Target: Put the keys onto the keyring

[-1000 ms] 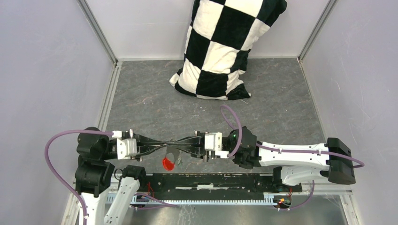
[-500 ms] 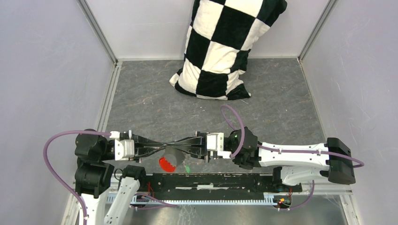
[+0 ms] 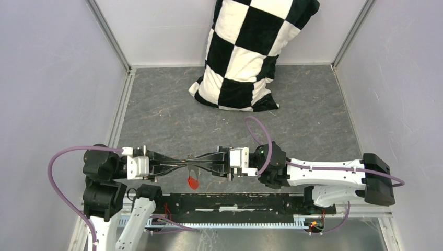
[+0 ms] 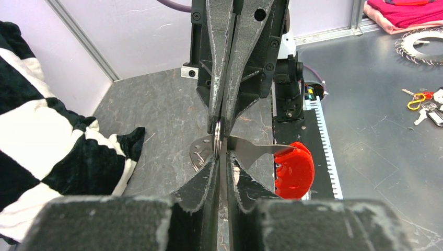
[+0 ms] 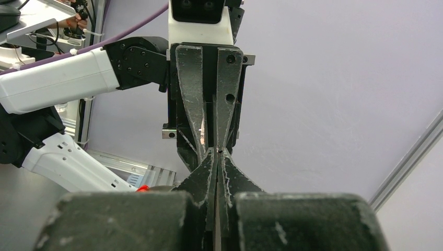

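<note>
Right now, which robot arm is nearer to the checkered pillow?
Right. The right arm reaches across directly in front of the black-and-white checkered pillow. The left arm sits off to the pillow's left, farther away.

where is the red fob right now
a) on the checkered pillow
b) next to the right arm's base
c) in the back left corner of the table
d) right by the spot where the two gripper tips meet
d: the red fob is right beside the point where the left gripper and right gripper meet tip to tip on the keyring, well clear of the pillow.
</note>
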Controlling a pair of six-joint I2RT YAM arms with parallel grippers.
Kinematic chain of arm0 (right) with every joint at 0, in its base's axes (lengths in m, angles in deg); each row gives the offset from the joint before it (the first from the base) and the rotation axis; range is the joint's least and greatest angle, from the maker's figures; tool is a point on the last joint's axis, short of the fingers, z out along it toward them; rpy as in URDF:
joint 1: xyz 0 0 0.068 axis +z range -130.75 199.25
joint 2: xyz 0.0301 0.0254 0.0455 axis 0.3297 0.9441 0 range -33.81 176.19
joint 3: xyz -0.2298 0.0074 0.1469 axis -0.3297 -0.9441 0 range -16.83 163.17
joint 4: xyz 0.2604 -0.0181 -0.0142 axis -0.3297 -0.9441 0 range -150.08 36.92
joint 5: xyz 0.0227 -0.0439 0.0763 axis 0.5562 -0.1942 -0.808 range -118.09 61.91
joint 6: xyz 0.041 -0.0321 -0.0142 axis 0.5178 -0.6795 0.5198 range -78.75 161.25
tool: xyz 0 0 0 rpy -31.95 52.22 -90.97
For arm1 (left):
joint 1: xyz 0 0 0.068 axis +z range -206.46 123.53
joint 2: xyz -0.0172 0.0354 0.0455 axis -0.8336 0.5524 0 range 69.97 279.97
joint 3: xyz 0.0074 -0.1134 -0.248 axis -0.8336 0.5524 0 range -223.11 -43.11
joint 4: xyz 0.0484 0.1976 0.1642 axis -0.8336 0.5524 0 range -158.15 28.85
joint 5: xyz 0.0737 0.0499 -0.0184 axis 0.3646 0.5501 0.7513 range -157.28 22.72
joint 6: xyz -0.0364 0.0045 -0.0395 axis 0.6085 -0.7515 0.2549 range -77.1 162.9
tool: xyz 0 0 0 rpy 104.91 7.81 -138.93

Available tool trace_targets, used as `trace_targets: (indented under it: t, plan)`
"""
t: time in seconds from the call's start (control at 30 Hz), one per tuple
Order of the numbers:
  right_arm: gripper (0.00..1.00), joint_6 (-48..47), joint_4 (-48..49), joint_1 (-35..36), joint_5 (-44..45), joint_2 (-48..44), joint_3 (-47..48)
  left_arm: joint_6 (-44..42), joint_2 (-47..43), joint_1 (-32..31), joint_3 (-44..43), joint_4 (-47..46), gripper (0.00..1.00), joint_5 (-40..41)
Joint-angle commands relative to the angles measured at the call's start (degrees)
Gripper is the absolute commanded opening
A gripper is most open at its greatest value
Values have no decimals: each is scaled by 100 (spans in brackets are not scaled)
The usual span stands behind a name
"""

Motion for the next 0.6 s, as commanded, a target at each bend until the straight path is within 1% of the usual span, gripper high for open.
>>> trace_targets:
  t: [0.0, 0.37, 0.57]
  plan:
    - [1, 83, 309, -3, -38, 76, 183, 224, 15, 4, -182, -70, 15, 78]
    - [1, 91, 292, 2, -28, 89, 197, 292, -1, 4, -161, -151, 16, 299]
    - [1, 92, 301, 1, -15, 60, 166, 458, -39, 4, -83, -334, 18, 601]
